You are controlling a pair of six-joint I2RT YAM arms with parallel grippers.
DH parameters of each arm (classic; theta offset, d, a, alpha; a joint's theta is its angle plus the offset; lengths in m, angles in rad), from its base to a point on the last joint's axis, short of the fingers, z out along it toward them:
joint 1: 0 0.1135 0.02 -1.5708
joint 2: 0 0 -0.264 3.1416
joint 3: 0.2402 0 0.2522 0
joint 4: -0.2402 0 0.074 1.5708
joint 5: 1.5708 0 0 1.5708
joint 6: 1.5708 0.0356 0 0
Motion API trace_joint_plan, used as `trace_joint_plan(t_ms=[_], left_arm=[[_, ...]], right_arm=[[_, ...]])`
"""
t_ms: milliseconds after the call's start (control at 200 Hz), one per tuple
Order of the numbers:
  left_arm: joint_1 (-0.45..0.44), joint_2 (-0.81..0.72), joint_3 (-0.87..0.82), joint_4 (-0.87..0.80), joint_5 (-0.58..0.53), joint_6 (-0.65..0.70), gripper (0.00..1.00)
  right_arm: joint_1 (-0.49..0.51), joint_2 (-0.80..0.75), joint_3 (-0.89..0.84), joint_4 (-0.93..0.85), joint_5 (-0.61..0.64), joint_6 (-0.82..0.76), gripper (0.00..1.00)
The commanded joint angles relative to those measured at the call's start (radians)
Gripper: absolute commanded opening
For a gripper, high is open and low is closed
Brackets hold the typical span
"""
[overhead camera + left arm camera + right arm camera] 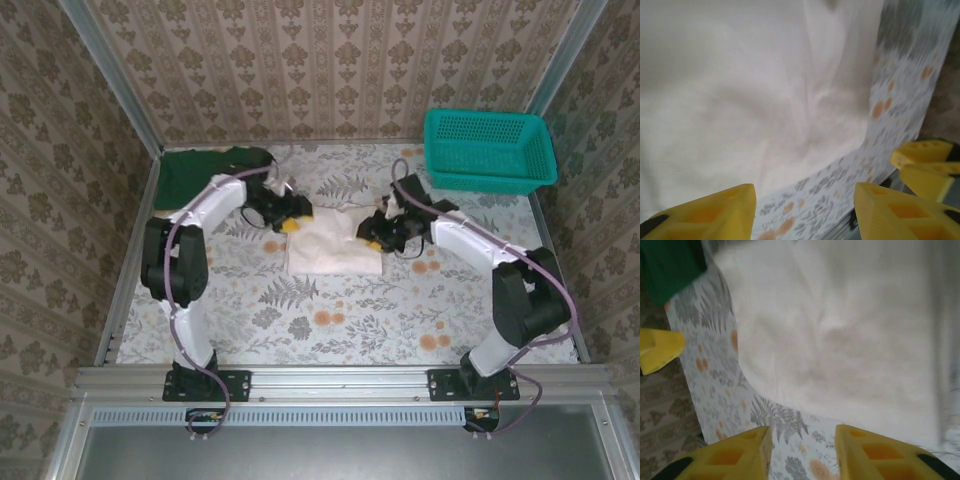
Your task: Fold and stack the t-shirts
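Note:
An off-white t-shirt [330, 243] lies folded into a rectangle in the middle of the table. A dark green t-shirt [205, 170] lies folded flat in the back left corner. My left gripper [290, 222] hovers at the white shirt's left upper corner, and my right gripper [372, 238] at its right edge. In the left wrist view the left gripper [805, 210] is open over bare tablecloth, with the white shirt [750, 100] beyond. In the right wrist view the right gripper [802, 450] is open, with nothing between its fingers, just short of the white shirt [850, 330]. The green shirt [670, 265] shows top left.
A teal mesh basket [487, 150] stands at the back right. Patterned walls close in the back and both sides. Floral tablecloth [330, 310] stretches in front of the white shirt.

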Motion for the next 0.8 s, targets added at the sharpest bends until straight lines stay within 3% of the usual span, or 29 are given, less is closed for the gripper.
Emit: trace_joint_plan(t_ms=[0,75,330,430,565,690,795], left_arm=[[-0.047,-0.004,-0.085,0.032,-0.035,0.012,0.53],[-0.053,0.009,-0.156,0.105,-0.051,-0.023,0.51],[-0.053,0.089,-0.317,0.139,-0.334,0.000,0.50],[-0.051,0.094,-0.351,0.137,-0.420,0.013,0.50],[-0.043,0.056,-0.336,0.123,-0.376,0.021,0.53],[-0.041,-0.016,-0.266,0.071,-0.337,0.032,0.61],[-0.026,-0.041,-0.189,-0.017,-0.330,0.051,0.65]], right_arm=[[0.020,0.064,-0.085,0.172,-0.021,0.102,0.31],[0.024,0.112,-0.108,0.200,-0.014,0.111,0.30],[0.014,0.206,-0.161,0.103,0.082,0.017,0.28],[-0.013,0.189,-0.226,0.117,0.115,0.002,0.34],[-0.040,0.134,-0.278,0.175,0.086,0.009,0.46],[-0.040,0.050,-0.274,0.208,0.066,0.011,0.58],[-0.053,-0.002,-0.257,0.158,0.098,-0.006,0.60]])
